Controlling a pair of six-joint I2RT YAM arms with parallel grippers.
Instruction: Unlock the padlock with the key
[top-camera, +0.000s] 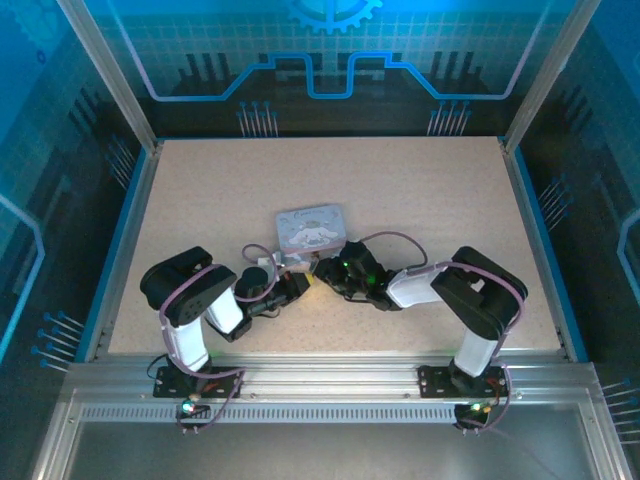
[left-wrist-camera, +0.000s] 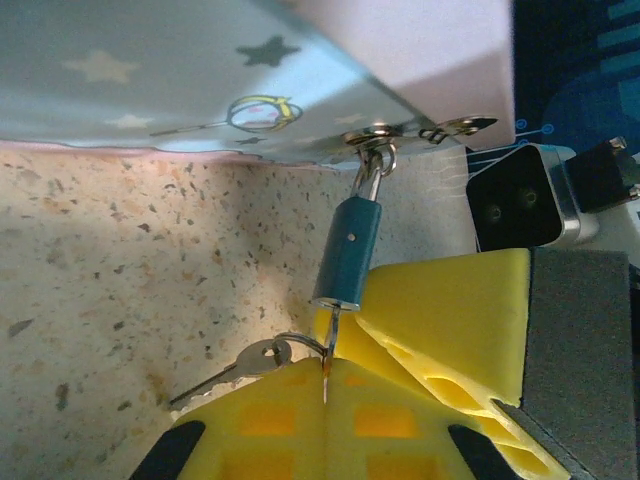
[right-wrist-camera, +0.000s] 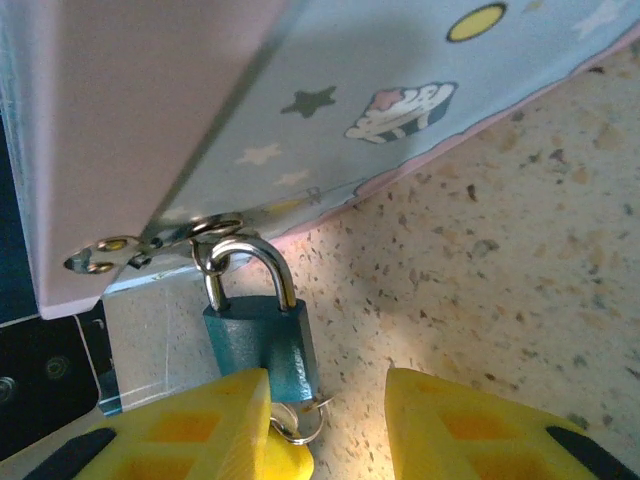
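Observation:
The small blue padlock (left-wrist-camera: 348, 250) hangs by its shackle from the hasp (left-wrist-camera: 400, 132) of the pale blue tin (left-wrist-camera: 150, 70). The thin key (left-wrist-camera: 331, 335) stands in the bottom of the padlock. My left gripper (left-wrist-camera: 328, 372) is shut on the key's head, yellow pads pressed together. In the right wrist view the padlock (right-wrist-camera: 262, 338) lies just ahead of my right gripper (right-wrist-camera: 328, 390), which is open; its left finger (right-wrist-camera: 200, 425) is beside the padlock body, the other finger well apart. From above, both grippers meet below the tin (top-camera: 312, 230).
A key ring (left-wrist-camera: 300, 342) with a second silver key (left-wrist-camera: 262, 356) dangles from the inserted key onto the speckled table (left-wrist-camera: 120, 280). The right gripper's yellow finger (left-wrist-camera: 450, 300) sits close to the right of the padlock. Blue rails border the table (top-camera: 450, 200).

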